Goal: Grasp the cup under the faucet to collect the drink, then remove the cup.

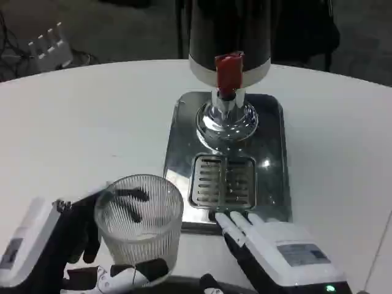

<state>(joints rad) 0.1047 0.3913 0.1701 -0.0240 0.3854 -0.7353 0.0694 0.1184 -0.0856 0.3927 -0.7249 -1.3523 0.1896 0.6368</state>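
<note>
White table (73,122), cup (139,220) in left hand (67,245)

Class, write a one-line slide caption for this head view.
Left hand holds a clear cup short of the drip tray; right hand rests by the dispenser.

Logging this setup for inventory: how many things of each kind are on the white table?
Clear ribbed plastic cup: 0
Black drink dispenser with red tap lever: 1
Shiny steel drip tray with slotted grate: 1
Total: 2
</note>
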